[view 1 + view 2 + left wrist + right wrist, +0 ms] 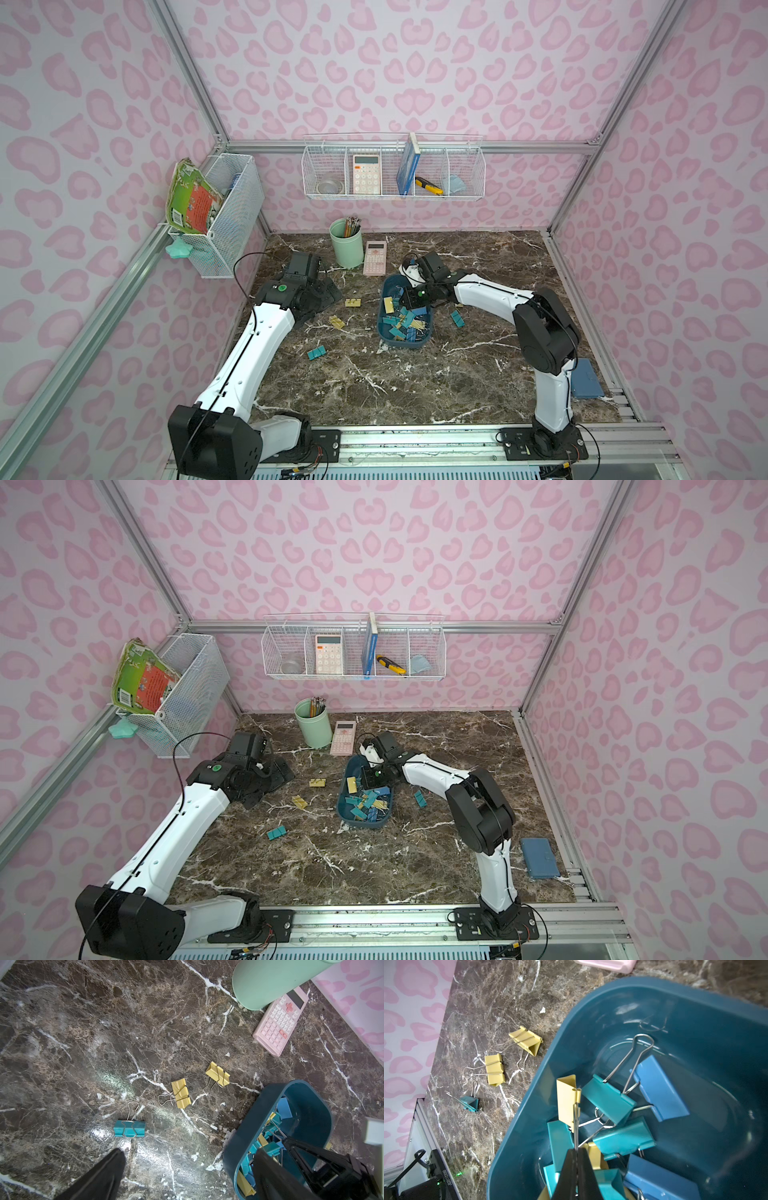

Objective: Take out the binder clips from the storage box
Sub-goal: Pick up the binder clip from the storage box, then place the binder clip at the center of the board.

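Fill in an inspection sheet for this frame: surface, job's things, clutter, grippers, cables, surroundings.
Surface: dark marble-look tabletop.
Job's things: storage box holds most binder clips; loose yellow clips and loose teal clips lie outside.
Clutter: mint cup of pencils, pink calculator, blue case.
Grippers: left gripper open above the tabletop; right gripper shut on the wire handle of a yellow clip, inside the box.
Cables: black cable loops over the left arm; no snag seen.
Surroundings: pink-patterned walls, aluminium frame, two wire baskets.
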`<state>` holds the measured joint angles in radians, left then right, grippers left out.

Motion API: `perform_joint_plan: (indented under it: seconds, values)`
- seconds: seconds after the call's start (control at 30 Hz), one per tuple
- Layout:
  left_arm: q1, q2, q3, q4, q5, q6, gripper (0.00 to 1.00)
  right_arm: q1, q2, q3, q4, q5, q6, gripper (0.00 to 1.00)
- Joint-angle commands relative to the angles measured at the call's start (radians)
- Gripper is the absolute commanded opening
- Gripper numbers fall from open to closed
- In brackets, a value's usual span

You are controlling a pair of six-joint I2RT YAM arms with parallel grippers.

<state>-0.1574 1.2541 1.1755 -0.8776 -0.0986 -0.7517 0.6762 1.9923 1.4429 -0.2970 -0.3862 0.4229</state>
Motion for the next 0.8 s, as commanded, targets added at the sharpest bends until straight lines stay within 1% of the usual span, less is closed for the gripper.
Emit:
perform_joint_plan:
  seconds: [0.0, 0.23, 0.3, 0.43, 0.77]
  values:
    - [-0.001, -0.005, 0.004, 0.006, 0.005, 0.015, 0.99, -0.011, -0.046, -0.014, 0.010, -0.022, 0.023, 0.00]
    - [-0.006, 0.026, 0.018, 0.049, 0.043, 0.018, 0.99, -0.069, -0.196, -0.073, 0.018, -0.016, 0.055, 0.00]
    - [-0.014, 0.045, 0.031, 0.058, 0.045, 0.020, 0.99, -0.093, -0.243, -0.129, 0.019, -0.003, 0.060, 0.00]
    - [-0.032, 0.087, 0.066, 0.065, 0.051, 0.029, 0.99, -0.174, -0.321, -0.201, 0.029, 0.008, 0.069, 0.00]
    - [-0.070, 0.167, 0.139, 0.073, 0.058, 0.046, 0.99, -0.427, -0.512, -0.415, 0.041, 0.046, 0.070, 0.00]
